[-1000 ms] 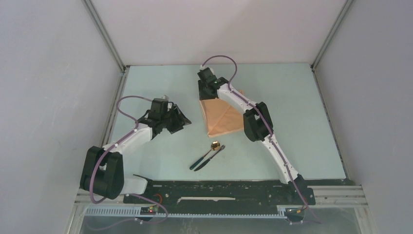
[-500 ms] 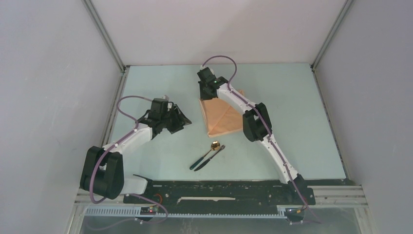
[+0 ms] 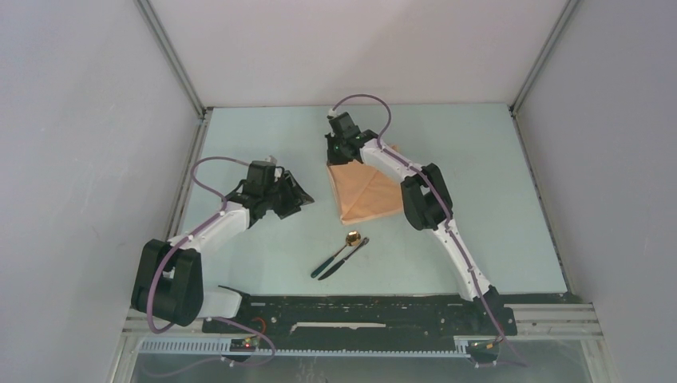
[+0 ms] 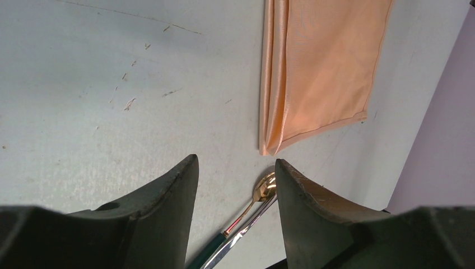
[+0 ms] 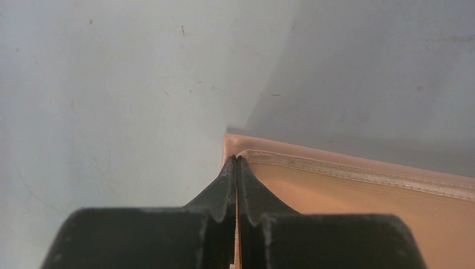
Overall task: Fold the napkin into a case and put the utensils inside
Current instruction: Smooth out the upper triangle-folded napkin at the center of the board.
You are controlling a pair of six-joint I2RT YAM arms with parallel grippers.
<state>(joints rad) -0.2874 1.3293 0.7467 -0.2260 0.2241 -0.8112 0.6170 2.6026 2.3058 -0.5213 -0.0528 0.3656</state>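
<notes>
The folded napkin [image 3: 366,191] lies in the middle of the table [image 3: 495,199], its far left corner pinched tight in the clenched right gripper [image 5: 236,162]. The utensils [image 3: 341,255] lie together just in front of it. The left gripper [image 4: 235,161] hovers to the left, jaws apart, holding nothing

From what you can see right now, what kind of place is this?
Probably a robot test cell: plain walls enclose a pale table, the left arm and right arm are bolted at its near edge, and a napkin lies on it.
</notes>
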